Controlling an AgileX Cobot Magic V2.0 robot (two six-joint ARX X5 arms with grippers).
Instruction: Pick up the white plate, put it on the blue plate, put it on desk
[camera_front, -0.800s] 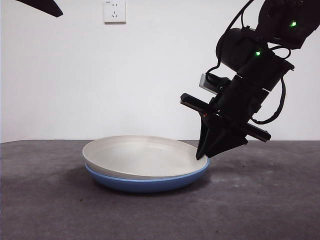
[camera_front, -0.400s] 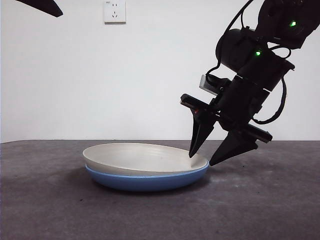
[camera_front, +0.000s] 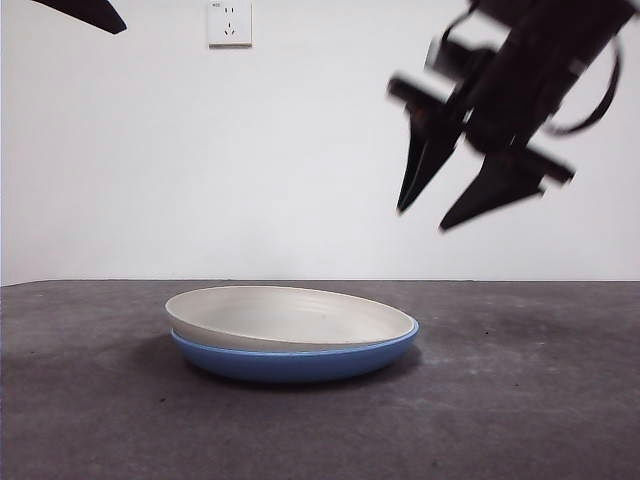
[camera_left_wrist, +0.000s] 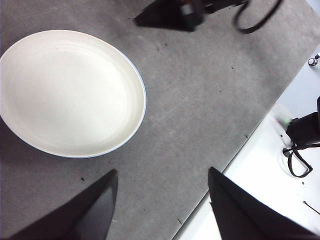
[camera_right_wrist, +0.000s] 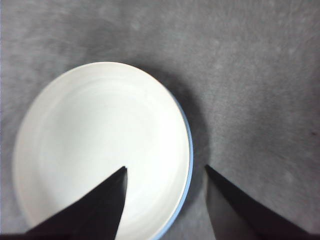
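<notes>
You had the white plate (camera_front: 285, 315) nested in the blue plate (camera_front: 300, 362), the stack resting on the dark grey surface (camera_front: 520, 400). In the front view the white plate sat slightly tilted, its left rim a little higher than its right, with the blue rim showing beneath and along the right side. Your right tool (camera_front: 425, 213) hung in the air above and to the right of the stack, well clear of both plates, blurred, its jaws spread wide and holding nothing. From its own camera the white plate (camera_right_wrist: 102, 150) lay below, ringed by a thin blue edge. Your left tool (camera_left_wrist: 162, 177) waited high up, jaws wide and empty, the plates off to one side beneath it.
</notes>
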